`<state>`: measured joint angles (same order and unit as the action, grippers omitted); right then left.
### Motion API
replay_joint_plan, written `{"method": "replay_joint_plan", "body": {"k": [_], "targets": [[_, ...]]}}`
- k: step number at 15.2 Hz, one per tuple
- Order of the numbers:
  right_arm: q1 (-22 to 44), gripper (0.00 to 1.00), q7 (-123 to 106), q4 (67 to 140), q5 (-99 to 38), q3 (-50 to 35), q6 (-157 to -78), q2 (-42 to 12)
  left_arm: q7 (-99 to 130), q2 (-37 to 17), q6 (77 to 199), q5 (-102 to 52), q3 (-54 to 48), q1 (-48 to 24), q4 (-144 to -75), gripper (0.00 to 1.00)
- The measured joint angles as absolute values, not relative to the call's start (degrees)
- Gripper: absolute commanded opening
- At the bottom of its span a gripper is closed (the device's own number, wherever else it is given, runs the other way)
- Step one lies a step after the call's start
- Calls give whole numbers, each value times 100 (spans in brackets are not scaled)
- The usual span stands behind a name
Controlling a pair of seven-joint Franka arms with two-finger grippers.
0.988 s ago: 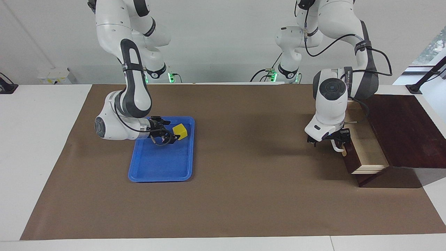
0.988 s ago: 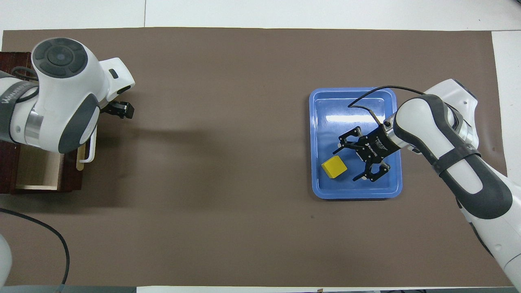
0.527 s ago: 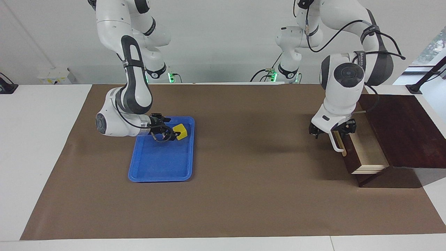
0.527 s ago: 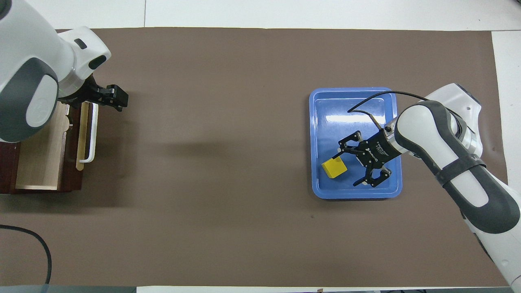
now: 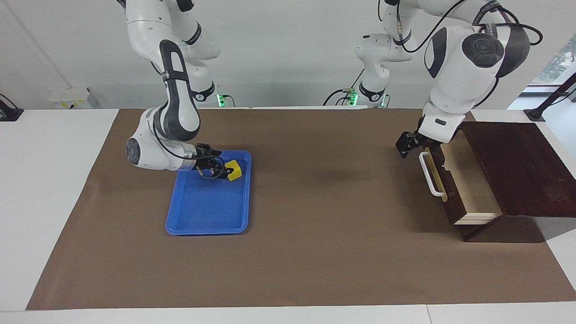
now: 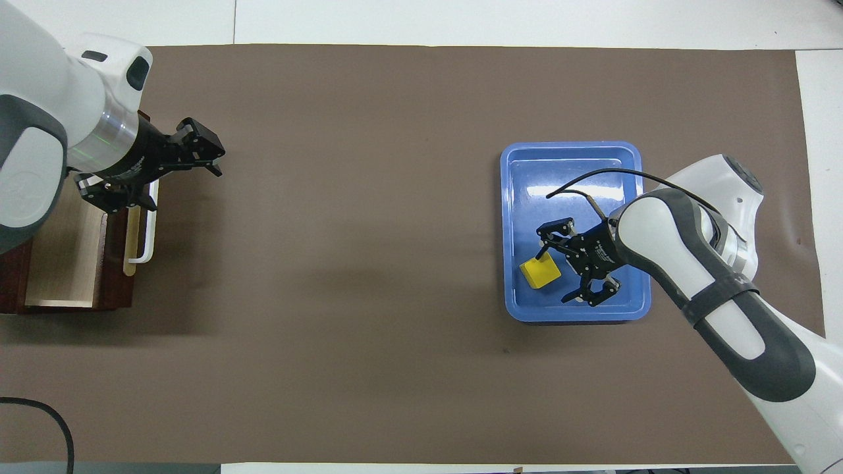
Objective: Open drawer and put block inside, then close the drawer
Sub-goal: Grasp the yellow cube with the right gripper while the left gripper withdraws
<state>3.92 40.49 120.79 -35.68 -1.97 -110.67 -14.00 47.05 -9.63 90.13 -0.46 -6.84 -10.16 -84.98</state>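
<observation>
Left hand (image 5: pixel 407 146) risen off wooden drawer (image 5: pixel 468 184), open, empty; right hand (image 5: pixel 223 170) open beside yellow cube (image 5: pixel 234 170).

Drawer (image 5: pixel 468 189) open; right gripper (image 5: pixel 221 171) w/ fingers by block (image 5: pixel 233 170).

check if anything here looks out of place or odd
Nothing stands out. The drawer is pulled open and looks empty, the block sits in the blue tray by the right gripper, and the left gripper is open, clear of the handle.
</observation>
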Motion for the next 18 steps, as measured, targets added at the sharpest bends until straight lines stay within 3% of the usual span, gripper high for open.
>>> {"method": "replay_joint_plan", "body": {"k": [7,18], "targets": [[402,100,4273,11988,-3568,-181,-11094,-1400,7640,-898,9532,-56,-703,-1526,-8831,100],[351,100,4305,12025,-3570,-166,-11382,-1404,8078,-656,9905,-56,-702,-1552,-9373,100]]}}
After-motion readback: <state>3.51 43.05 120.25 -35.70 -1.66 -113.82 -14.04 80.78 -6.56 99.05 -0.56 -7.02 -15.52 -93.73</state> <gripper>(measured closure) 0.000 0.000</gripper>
